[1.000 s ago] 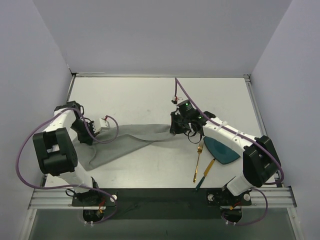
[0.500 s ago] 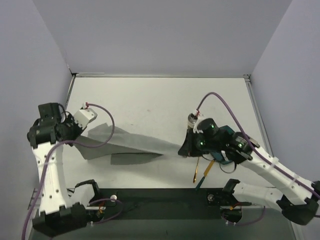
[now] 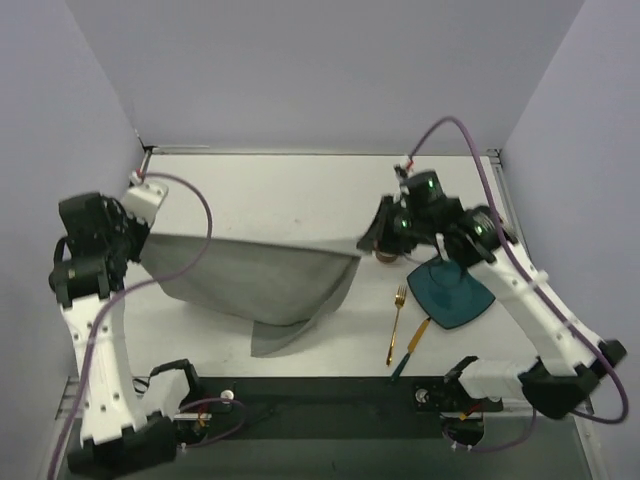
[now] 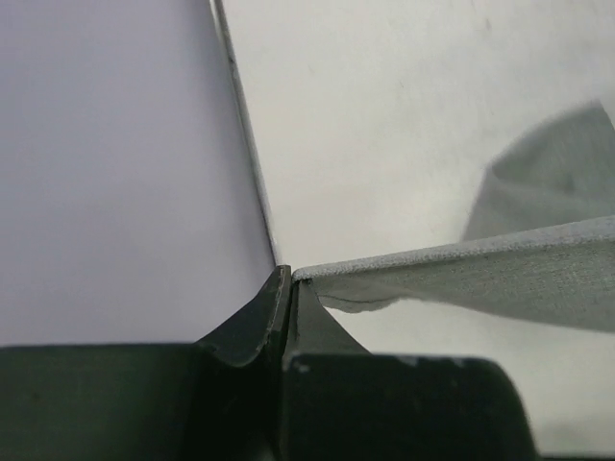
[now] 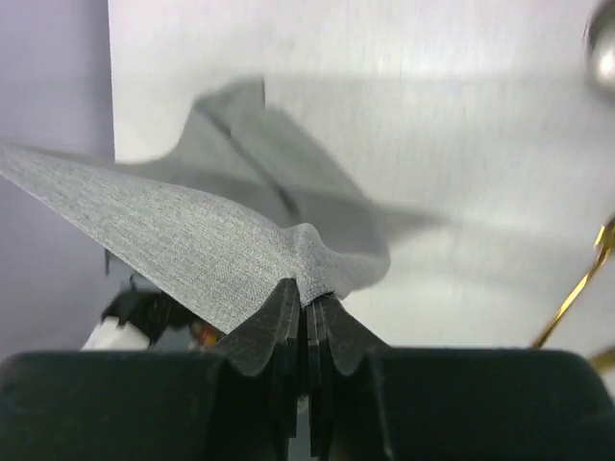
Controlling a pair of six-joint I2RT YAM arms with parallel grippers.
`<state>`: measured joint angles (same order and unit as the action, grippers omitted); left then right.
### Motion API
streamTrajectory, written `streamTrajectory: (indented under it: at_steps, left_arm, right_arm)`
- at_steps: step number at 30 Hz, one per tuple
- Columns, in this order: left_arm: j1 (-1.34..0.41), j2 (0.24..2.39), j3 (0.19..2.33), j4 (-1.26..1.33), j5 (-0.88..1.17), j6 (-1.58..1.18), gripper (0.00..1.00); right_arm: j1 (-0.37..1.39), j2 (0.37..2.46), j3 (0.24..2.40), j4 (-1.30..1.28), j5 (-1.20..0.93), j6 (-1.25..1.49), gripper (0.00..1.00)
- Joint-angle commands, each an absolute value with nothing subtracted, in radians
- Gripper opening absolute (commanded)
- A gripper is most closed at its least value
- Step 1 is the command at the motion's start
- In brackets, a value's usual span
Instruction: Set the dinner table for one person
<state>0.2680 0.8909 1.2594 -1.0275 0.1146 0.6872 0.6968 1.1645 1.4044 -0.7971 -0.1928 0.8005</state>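
A grey cloth mat (image 3: 260,275) hangs stretched in the air between my two grippers, above the white dinner table (image 3: 290,190). Its lower edge sags toward the table's near side. My left gripper (image 3: 143,238) is shut on the mat's left corner; in the left wrist view the jaws (image 4: 288,280) pinch the mat's edge (image 4: 500,269). My right gripper (image 3: 370,240) is shut on the right corner, where the mat (image 5: 192,230) bunches over the closed tips of the gripper (image 5: 309,293). The table (image 5: 432,58) lies well below.
A teal plate (image 3: 452,292) lies at the right under the right arm. A gold fork (image 3: 397,322) and a gold knife with a dark end (image 3: 410,350) lie left of it. A small round cup (image 3: 386,258) sits partly hidden under the right gripper. Purple walls enclose the table.
Both arms have risen and lifted the mat off the table. It went from a crumpled strip to a sheet spread in the air, and shifted toward the far side.
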Motion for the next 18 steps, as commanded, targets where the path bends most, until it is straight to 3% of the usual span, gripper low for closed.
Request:
streamTrajectory:
  at_steps: [1,5,7,11,15,18]
  left_arm:
    - [0.269,1.168,1.439,-0.399,0.107,0.529,0.0]
    - [0.198,1.356,1.629,-0.129,0.011,0.502,0.0]
    - [0.19,1.451,1.71,0.07,-0.098,0.515,0.0]
    - [0.189,1.629,1.926,0.184,-0.124,0.543,0.0]
    - [0.195,1.684,2.046,0.215,-0.062,0.529,0.0]
    - [0.218,1.7,2.053,0.19,-0.022,0.503,0.0]
  right_arm:
    - [0.528,1.475,1.784,-0.625,-0.134,0.46,0.0]
    - [0.443,1.774,2.13,-0.395,-0.177,0.451,0.0]
    - [0.411,1.811,2.119,-0.242,-0.138,0.491,0.0]
    - [0.354,1.913,2.109,0.304,-0.228,0.759,0.0]
    - [0.364,2.066,2.44,0.209,-0.285,0.69,0.0]
    - [0.359,2.043,2.373,0.241,-0.282,0.663,0.0]
